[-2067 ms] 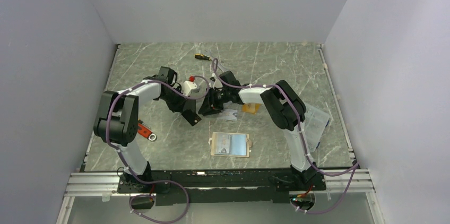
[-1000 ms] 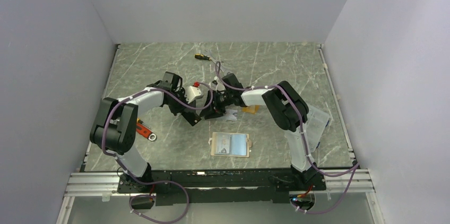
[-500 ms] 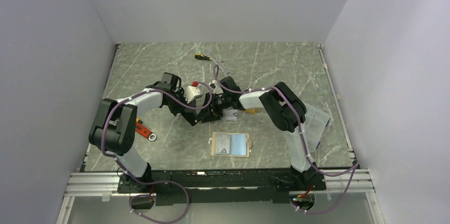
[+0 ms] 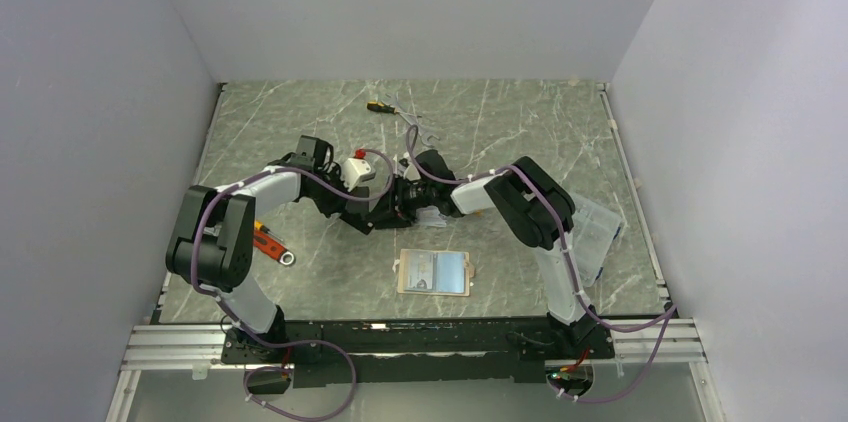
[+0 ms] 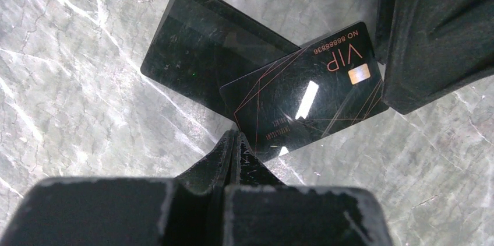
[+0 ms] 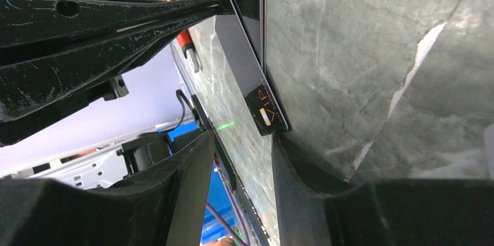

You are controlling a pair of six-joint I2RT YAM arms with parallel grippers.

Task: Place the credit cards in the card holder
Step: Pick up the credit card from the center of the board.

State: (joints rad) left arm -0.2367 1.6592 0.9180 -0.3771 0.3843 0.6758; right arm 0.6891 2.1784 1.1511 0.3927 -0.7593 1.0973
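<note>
My left hand is shut tight on nothing, its tip against the edge of the black VIP card, which lies askew over a second black card on the table. My right hand stands half open, with the VIP card's corner between its fingers. The card holder lies open near the table's front edge, well apart.

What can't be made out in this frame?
VIP card and black card under it: top view, hidden beneath the left gripper and right gripper.
Whether the left gripper pinches the VIP card or only touches it: left wrist, fingertips cover that edge.
Holder slots: top view, too small.
Clear box: top view, partly behind the right arm.
</note>
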